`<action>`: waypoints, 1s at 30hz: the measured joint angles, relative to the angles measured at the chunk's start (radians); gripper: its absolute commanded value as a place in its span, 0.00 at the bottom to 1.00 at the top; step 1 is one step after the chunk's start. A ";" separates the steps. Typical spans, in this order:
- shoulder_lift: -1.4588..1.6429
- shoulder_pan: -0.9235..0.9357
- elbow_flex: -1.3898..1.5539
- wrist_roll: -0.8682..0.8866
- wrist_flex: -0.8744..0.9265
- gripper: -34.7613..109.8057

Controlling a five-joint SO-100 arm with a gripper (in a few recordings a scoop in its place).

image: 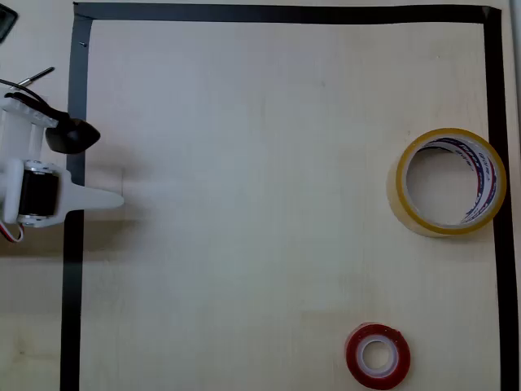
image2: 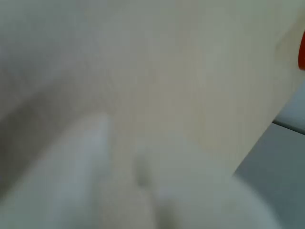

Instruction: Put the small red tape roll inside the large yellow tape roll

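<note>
The small red tape roll [image: 377, 356] lies flat near the bottom edge of the overhead view, right of centre; a red sliver [image2: 302, 50] at the right edge of the wrist view may be it. The large yellow tape roll [image: 447, 182] lies flat at the right, its hole empty, touching the black tape border. My gripper [image: 112, 198] is far off at the left edge, pointing right, and its white fingers [image2: 95, 186] appear closed together with nothing between them. The wrist view is very blurred.
A black tape border [image: 285, 13] frames the light wooden table [image: 244, 204] on the top, left and right sides. A black part of the arm [image: 72, 136] hangs over the left border strip. In the wrist view the table's edge [image2: 259, 143] runs diagonally at the right.
</note>
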 measured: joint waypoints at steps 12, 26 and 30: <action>0.000 -0.021 0.000 0.000 0.012 0.24; -0.506 0.015 -0.500 -0.018 0.015 0.24; -0.781 0.023 -0.686 -0.018 -0.083 0.24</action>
